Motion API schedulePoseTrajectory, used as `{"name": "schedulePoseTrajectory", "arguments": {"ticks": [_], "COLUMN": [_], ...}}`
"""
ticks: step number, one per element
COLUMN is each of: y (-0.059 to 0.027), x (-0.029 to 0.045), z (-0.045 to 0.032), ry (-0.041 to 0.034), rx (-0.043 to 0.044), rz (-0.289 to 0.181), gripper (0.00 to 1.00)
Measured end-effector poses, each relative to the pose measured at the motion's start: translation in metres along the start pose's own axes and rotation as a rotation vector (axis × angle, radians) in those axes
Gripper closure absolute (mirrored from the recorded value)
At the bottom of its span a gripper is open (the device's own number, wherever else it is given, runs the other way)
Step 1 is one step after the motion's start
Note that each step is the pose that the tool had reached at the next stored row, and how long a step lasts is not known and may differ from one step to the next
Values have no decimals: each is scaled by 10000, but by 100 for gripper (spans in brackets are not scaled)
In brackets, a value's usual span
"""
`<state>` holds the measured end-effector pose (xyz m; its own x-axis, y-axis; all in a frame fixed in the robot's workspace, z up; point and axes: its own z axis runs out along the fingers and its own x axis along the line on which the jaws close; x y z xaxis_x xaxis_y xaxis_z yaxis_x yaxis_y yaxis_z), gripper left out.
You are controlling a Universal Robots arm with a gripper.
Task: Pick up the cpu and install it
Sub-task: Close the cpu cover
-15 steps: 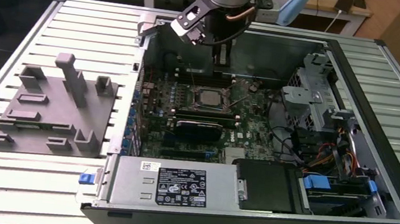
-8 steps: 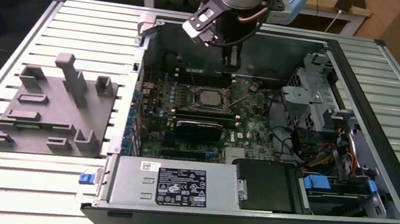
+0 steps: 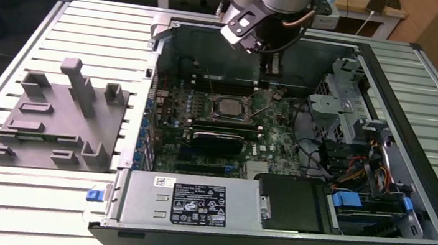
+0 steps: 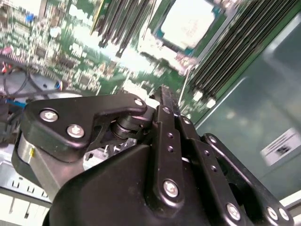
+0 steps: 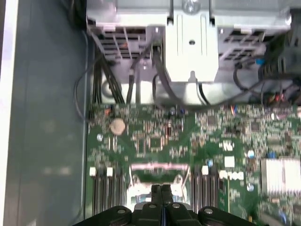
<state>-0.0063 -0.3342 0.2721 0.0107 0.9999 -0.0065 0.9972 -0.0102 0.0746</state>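
Note:
The cpu (image 3: 228,107) is a small silver-grey square lying flat in the black socket frame (image 3: 228,119) on the green motherboard (image 3: 272,135) inside the open computer case. It shows as a pale square (image 4: 188,21) in the second wrist view. My gripper (image 3: 271,79) hangs above the board, just beyond the socket towards the case's far wall and apart from the chip. Its two black fingers (image 5: 161,190) are pressed together with nothing between them, and both wrist views show them shut (image 4: 165,101).
A grey moulded tray (image 3: 60,122) stands on the slatted table at the exterior view's left. Inside the case are a black card (image 3: 217,140), a silver power supply (image 3: 184,200), a metal drive cage (image 3: 346,107) and loose cables (image 3: 348,166). The case walls (image 3: 160,59) hem the board in.

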Motion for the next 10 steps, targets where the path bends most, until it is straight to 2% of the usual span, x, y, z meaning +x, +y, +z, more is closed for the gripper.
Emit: {"name": "schedulePoseTrajectory", "arguments": {"ticks": [5,8,10], "y": [187,273,323], "x": [2,3,4], "z": [13,23,36], "ry": [-2,1,1], "rx": [2,4,37], "rz": [-1,1,1], "gripper": [89,89,89]}}
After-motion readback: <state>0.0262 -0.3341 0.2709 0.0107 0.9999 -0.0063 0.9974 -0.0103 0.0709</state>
